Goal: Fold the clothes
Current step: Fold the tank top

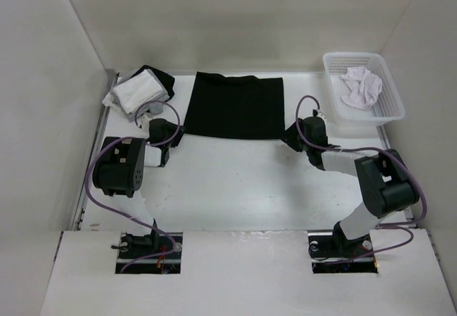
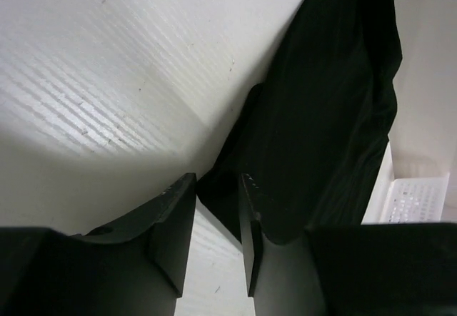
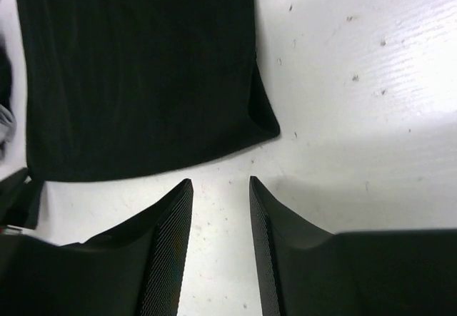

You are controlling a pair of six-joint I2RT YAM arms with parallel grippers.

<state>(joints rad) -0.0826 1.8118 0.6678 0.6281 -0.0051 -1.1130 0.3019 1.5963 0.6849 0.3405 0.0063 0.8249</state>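
Plainly, each hand sits at one near corner of the clothes [image 1: 235, 105], which lie flat as a dark rectangle toward the far middle of the surface [image 1: 235, 187]. The left hand [image 2: 216, 180] has its fingers parted, with the near-left corner of the black cloth lying in the gap and touching one finger; it does not look pinched. The right hand [image 3: 220, 180] is parted too and holds nothing, and the near-right corner lies just ahead of its tips.

For a clean fold, I judge each hand should go low, catch every layer at its corner, close together with the other, and lift evenly so the edge stays straight.

Both arms bend outward at the elbow, forearms angled inward, wrists low.
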